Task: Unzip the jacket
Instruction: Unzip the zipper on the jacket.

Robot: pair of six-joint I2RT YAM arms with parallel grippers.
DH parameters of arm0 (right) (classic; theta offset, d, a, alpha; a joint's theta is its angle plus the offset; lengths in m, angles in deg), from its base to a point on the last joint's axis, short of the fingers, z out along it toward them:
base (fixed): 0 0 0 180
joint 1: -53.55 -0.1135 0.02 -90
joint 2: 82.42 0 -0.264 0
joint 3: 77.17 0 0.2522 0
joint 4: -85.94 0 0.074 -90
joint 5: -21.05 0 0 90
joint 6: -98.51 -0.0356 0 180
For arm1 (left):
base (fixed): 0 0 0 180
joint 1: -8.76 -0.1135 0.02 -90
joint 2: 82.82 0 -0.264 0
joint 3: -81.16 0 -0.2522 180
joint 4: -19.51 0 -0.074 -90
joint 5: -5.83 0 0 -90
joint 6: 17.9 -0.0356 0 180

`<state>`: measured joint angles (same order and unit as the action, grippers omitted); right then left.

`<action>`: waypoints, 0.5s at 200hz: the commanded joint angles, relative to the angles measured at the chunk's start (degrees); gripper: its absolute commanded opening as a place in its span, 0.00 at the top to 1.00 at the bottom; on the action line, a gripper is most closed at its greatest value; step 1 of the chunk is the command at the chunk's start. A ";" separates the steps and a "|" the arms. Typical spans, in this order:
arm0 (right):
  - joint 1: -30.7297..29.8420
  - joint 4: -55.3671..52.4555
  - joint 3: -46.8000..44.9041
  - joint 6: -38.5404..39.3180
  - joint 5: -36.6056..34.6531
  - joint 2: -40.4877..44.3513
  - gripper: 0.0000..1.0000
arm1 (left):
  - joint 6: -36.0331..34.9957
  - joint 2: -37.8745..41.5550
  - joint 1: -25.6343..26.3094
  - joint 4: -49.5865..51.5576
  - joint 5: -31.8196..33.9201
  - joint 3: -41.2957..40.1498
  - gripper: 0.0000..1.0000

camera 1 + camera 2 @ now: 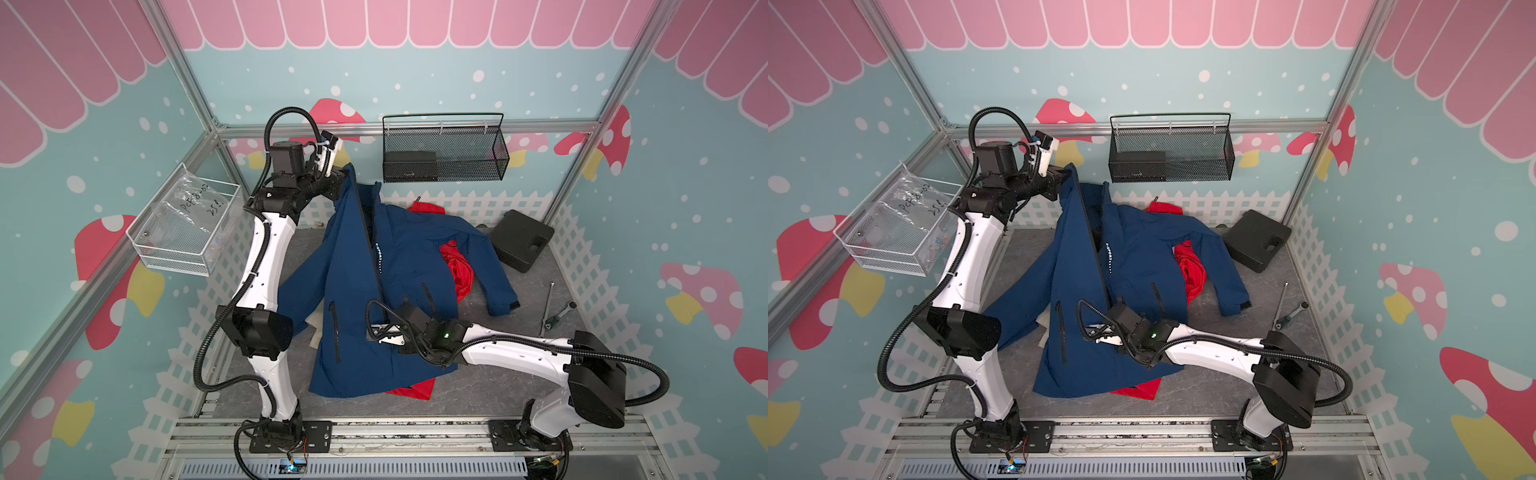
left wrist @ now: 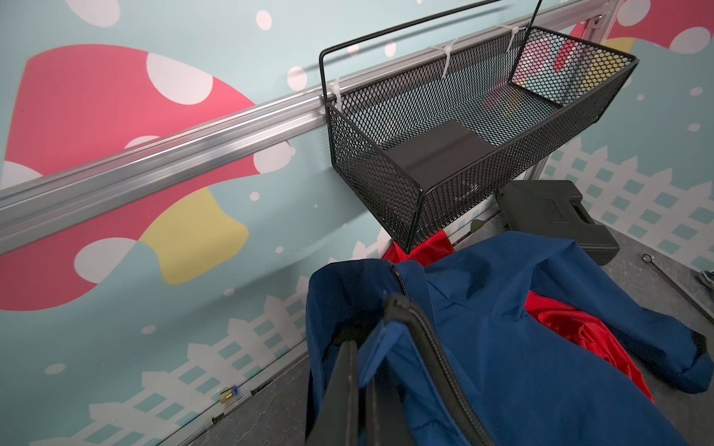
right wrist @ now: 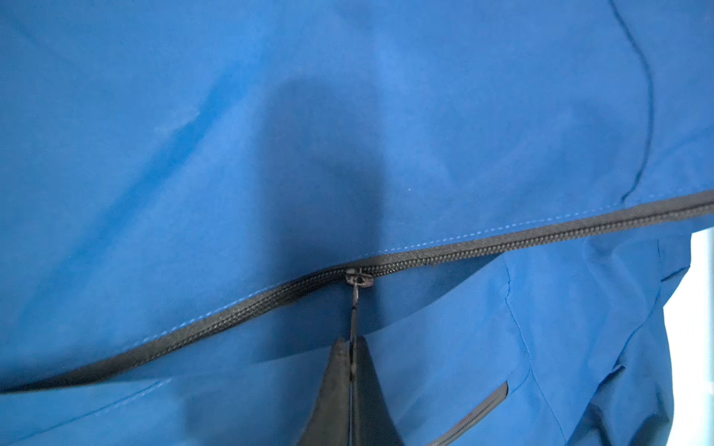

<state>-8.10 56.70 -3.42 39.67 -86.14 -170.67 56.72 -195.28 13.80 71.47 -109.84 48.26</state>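
The blue jacket [image 1: 353, 332] is lying on the grey tabletop [image 1: 498, 386], left of centre, on top of a red garment [image 1: 459, 270]. Its long axis is running near to far: the hem is pointing at the near edge and the collar at the far wall, leaning slightly left. Both top views are showing this whole length, with the collar end raised off the tabletop.

The zipper [image 1: 368, 237] is following the same line. Far of the right wrist, its two edges are standing apart.

The left hand [image 2: 369, 340] is holding the collar edge up at the far left. Only the left wrist view is showing its fingers closed on the fabric beside the zipper teeth.

The right hand [image 3: 351, 343] is hiding under its own wrist in both top views. The right wrist view is showing it fully closed, pinching the pull tab [image 3: 354, 309] that is hanging from the slider [image 3: 358, 277].
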 commanded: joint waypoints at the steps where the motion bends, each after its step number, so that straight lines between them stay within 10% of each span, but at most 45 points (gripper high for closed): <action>1: -1.36 -6.56 -1.80 -0.57 3.11 0.96 1.00 | 0.83 -0.04 -0.20 -8.13 0.94 3.28 1.00; 100: -2.76 -9.20 -4.51 -0.72 5.59 3.84 1.00 | 1.72 -0.30 -0.20 -9.14 2.99 3.56 1.00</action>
<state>-9.60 53.77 -5.98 39.25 -84.33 -167.43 57.05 -195.46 13.82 70.44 -109.54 48.36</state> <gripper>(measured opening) 0.046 0.047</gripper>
